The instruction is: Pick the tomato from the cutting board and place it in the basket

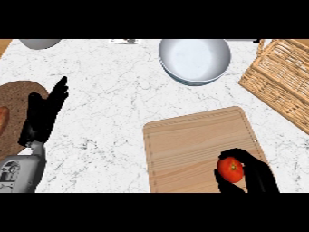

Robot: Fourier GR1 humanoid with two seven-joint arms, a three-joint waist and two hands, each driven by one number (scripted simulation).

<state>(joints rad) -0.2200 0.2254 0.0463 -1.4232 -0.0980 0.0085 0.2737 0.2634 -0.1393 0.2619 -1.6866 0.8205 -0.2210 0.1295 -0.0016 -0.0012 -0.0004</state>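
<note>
Red tomato [230,169] on cutting board [190,145], R hand [257,179] fingers [240,154] curled round it.

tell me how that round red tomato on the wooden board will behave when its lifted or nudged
The round red tomato would probably roll if nudged: it is ball-shaped and the light wooden cutting board under it is flat. Its smooth, glossy skin may be slippery, which suits the right robot hand curling round it. It likely bruises if squeezed hard.
</note>
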